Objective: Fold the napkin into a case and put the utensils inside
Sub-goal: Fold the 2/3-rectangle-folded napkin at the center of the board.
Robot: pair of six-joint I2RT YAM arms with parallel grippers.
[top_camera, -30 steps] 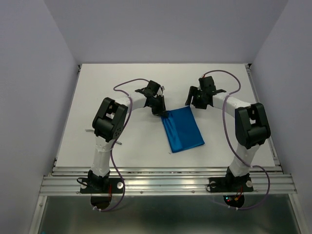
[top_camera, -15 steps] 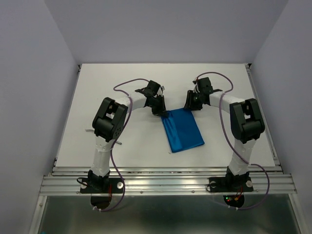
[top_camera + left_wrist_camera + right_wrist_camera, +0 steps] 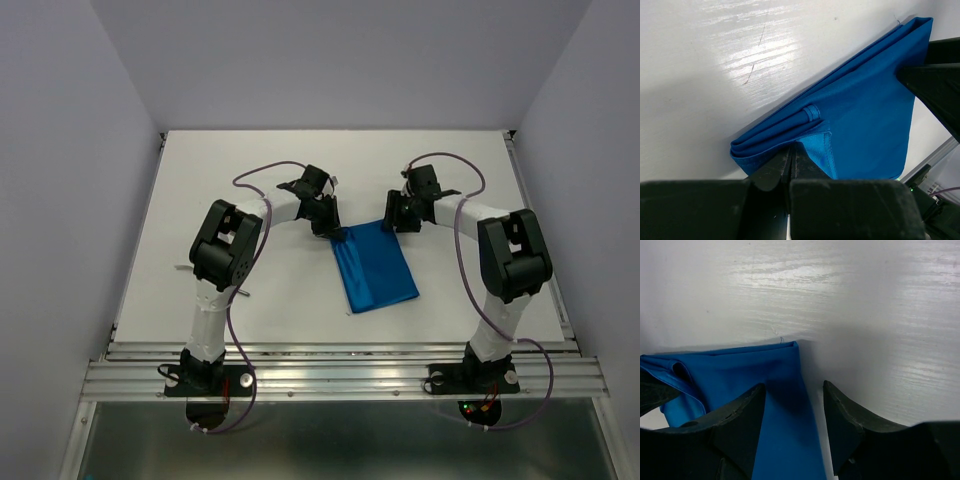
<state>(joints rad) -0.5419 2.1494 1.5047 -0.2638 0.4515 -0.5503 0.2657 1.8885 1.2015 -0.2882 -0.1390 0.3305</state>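
Two arms reach forward over the white table (image 3: 200, 190), each bent at the elbow so that its forearm turns inward. They meet at the far edge of the napkin (image 3: 375, 268). The napkin lies flat as a folded blue oblong and stretches from the grippers back toward the bases. The left gripper (image 3: 791, 156) is clenched on the napkin's corner, with a layer of cloth pinched at its tips. I judge this holds the fold in place. The right gripper (image 3: 794, 390) is released, with its fingers apart. The other far corner lies just below and between them. Probably it prepares to grasp there for the next fold.
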